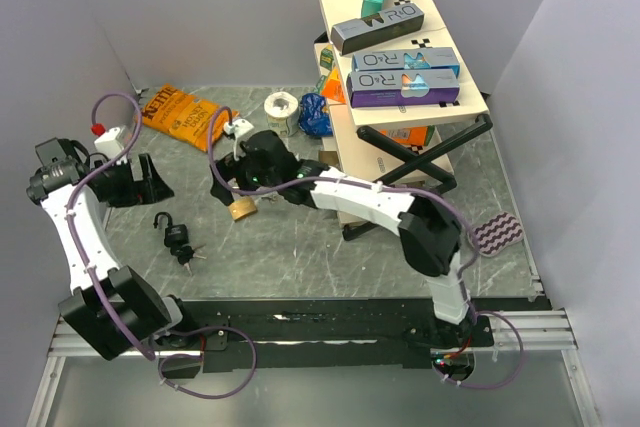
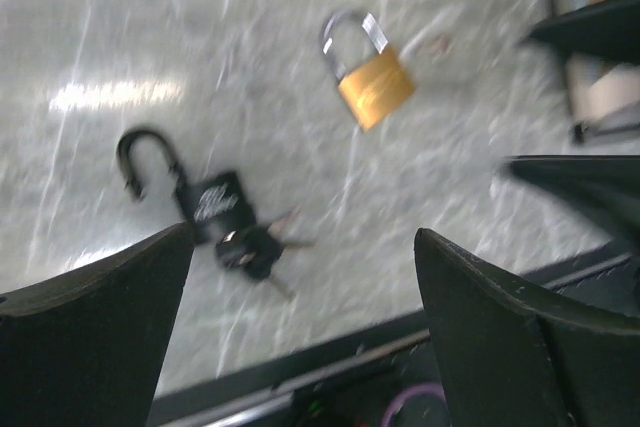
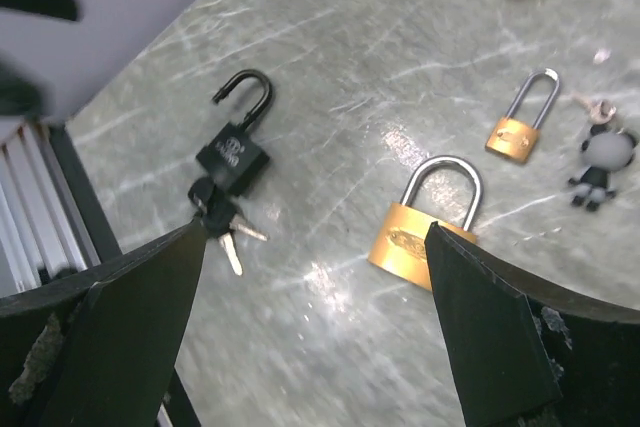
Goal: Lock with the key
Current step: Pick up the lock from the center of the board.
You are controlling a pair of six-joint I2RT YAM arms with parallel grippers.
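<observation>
Top external: black padlock [image 1: 175, 235] on table [image 1: 310, 247], shackle open, keys [image 1: 187, 253] in it. Long axis runs 11–5 o'clock. Lies approx 5 o'clock of left gripper [image 1: 148, 185], 8 o'clock of right gripper [image 1: 222, 187]. Both grippers gape wide, empty. Left prob. nearer.

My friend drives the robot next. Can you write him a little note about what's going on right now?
Left gripper: open, empty.
Right gripper: open, empty, hovering near the big brass padlock.
Black padlock: lying on the table, shackle open, keys at its base.
The small brass padlock and the big one look shut.
Done: nothing gripped yet.
Left: close the black padlock's shackle, then lock it with the key.
</observation>
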